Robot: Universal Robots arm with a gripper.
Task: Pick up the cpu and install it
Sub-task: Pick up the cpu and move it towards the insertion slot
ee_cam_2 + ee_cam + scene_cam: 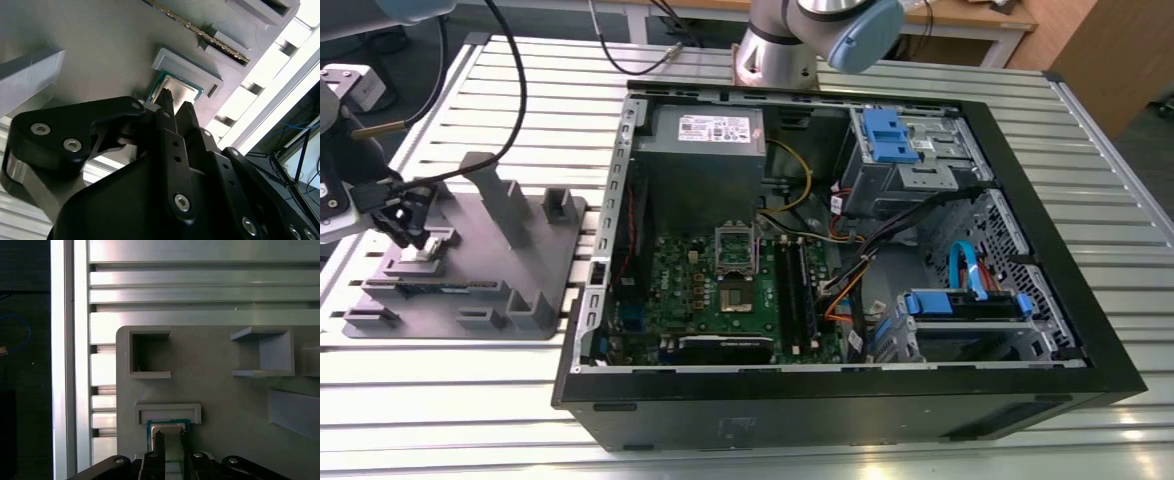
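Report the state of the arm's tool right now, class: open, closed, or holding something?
Tool: open, its fingers slightly apart over the cpu, which sits in the grey holder; it holds nothing.

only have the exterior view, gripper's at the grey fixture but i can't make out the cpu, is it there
Observer: yes, in both wrist views the cpu lies in a walled pocket of the grey fixture, right at the gripper.
Operator: closed on it?
Observer: no, the first wrist view shows a narrow gap between the fingertips, the lid visible through it; contact cannot be told.
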